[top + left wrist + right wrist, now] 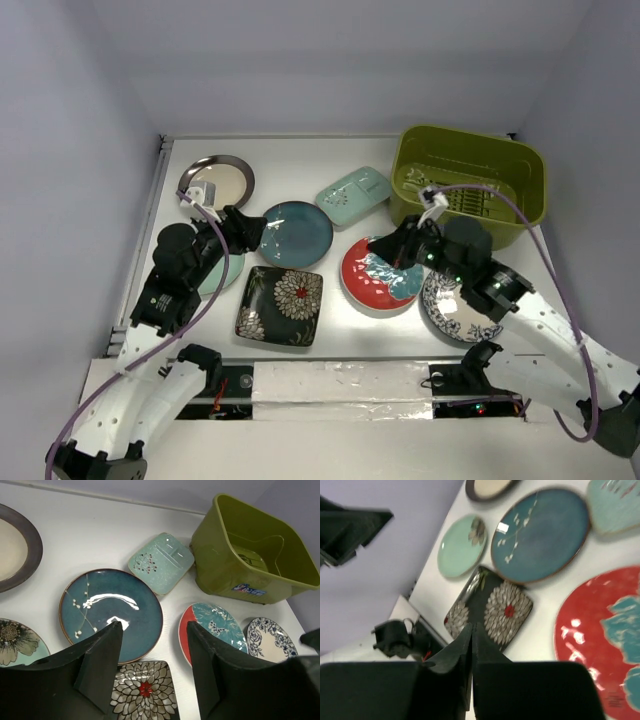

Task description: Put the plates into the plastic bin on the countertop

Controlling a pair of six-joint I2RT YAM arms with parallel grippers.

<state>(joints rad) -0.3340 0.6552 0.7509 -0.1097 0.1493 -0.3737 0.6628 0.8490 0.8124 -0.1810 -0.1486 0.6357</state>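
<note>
Seven plates lie on the white countertop (300, 170): metal-rimmed cream (217, 181), dark teal (297, 233), mint rectangular (353, 195), black square floral (281, 304), red-and-teal (380, 277), blue-floral white (455, 310), and mint round (222, 272), which is mostly under my left arm. The olive-green bin (468, 185) stands at the back right; no plate shows inside it. My left gripper (245, 228) is open and empty, above the dark teal plate's (111, 612) left edge. My right gripper (385, 248) is shut and empty, hovering over the red-and-teal plate (600, 630).
A metal rail (150, 230) runs along the countertop's left edge. White walls close the back and sides. In the right wrist view the shut fingertips (471, 627) point toward the black square plate (492, 610). The bin's label (248, 589) faces the plates.
</note>
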